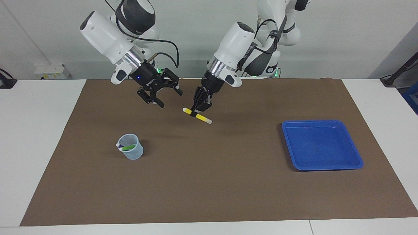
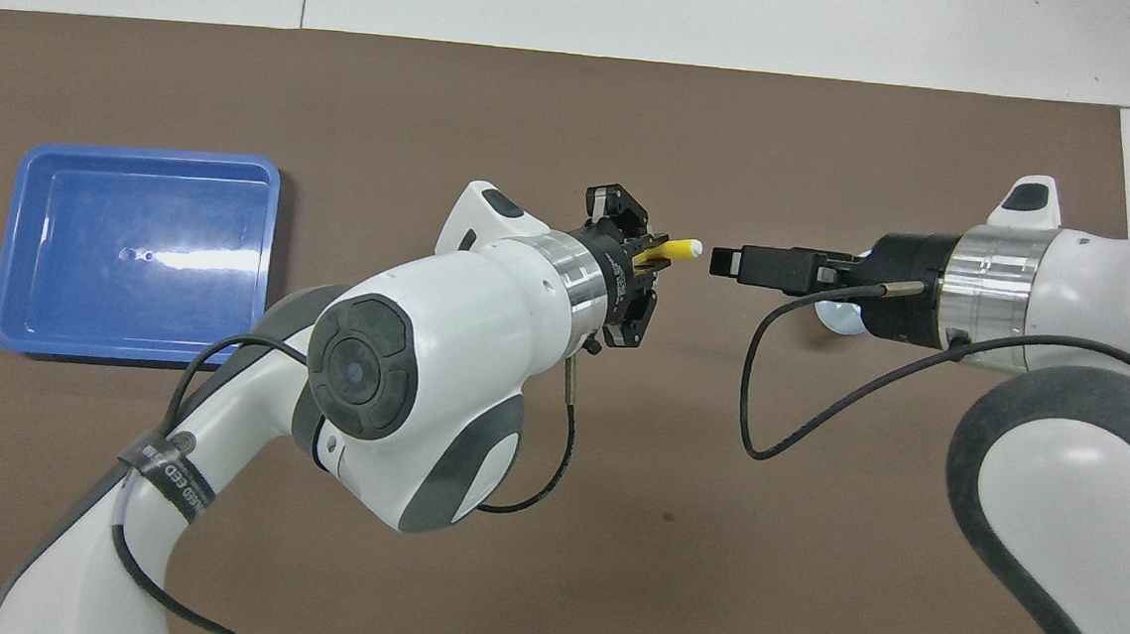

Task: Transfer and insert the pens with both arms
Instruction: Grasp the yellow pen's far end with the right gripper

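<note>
Yellow pen (image 1: 197,116), clamped crosswise in the left gripper (image 1: 197,113), hangs midair for handover; next, the spread-fingered right gripper (image 1: 164,97) just beside it must close on its end.

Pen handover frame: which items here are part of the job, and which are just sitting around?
In the job:
- yellow pen, held by the left gripper above the mat
- right gripper, open, close to the pen
- clear cup with green pen inside
- blue tray, empty, toward the left arm's end

Just there:
- brown mat
- white table
</note>
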